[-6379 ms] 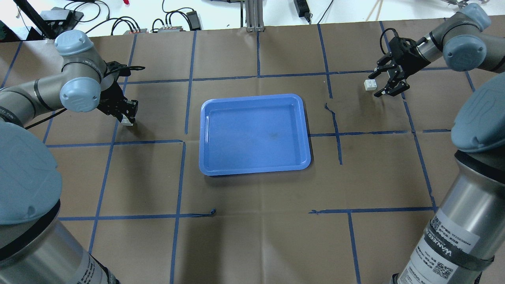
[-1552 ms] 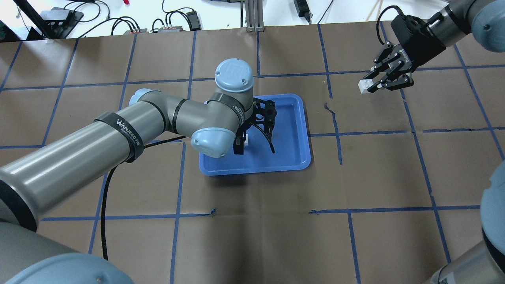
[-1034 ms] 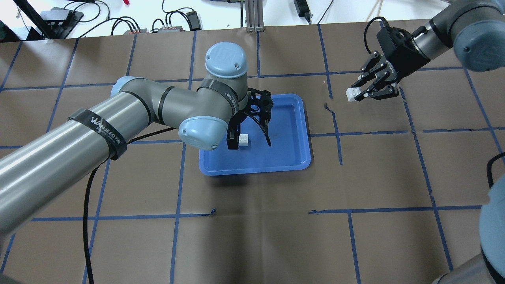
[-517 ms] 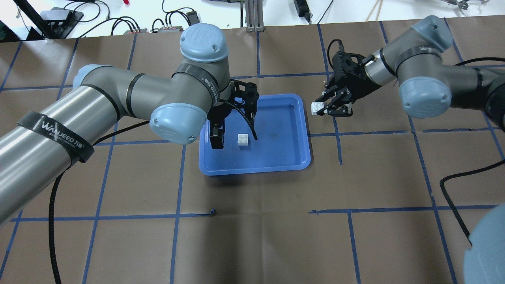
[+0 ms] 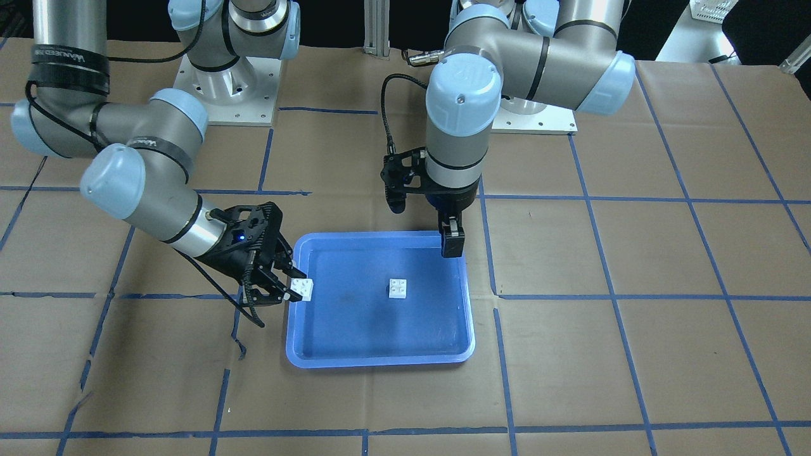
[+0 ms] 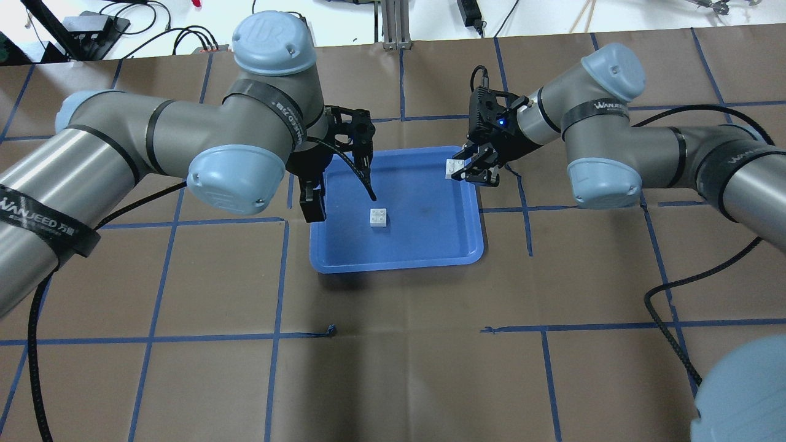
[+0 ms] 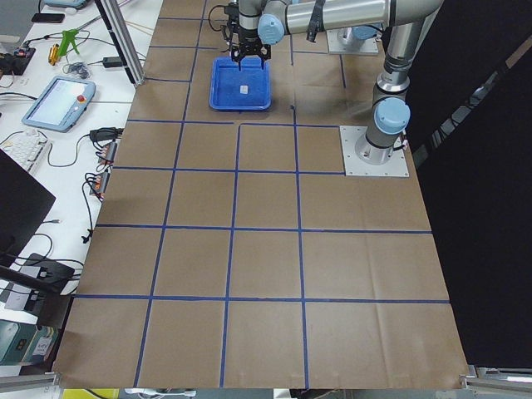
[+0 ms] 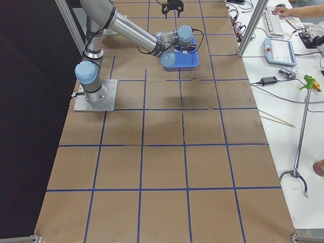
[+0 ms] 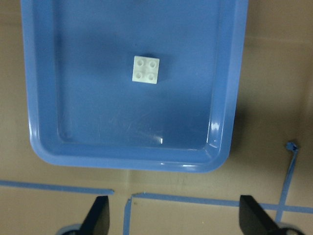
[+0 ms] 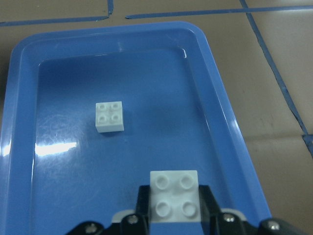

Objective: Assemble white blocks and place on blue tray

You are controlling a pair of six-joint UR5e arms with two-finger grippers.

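Observation:
The blue tray (image 6: 430, 242) lies mid-table. One white block (image 6: 379, 217) sits studs up on its floor, free of both grippers; it also shows in the front view (image 5: 398, 288) and in the left wrist view (image 9: 146, 69). My left gripper (image 6: 341, 202) is open and empty above the tray's left edge, its fingers (image 9: 99, 218) spread wide. My right gripper (image 6: 468, 172) is shut on the second white block (image 6: 455, 167), held studs up above the tray's far right corner. The right wrist view shows this held block (image 10: 174, 196) and the tray block (image 10: 109, 116) beyond it.
Brown paper with a blue tape grid covers the table (image 6: 393, 344). Cables and power bricks (image 6: 270, 34) lie beyond the far edge. A cable (image 6: 681, 270) hangs from the right arm over the table's right half.
My left gripper has let go of its block on the tray floor and drawn back toward the tray's left edge. My right gripper has carried its block leftward to the tray's far right corner.

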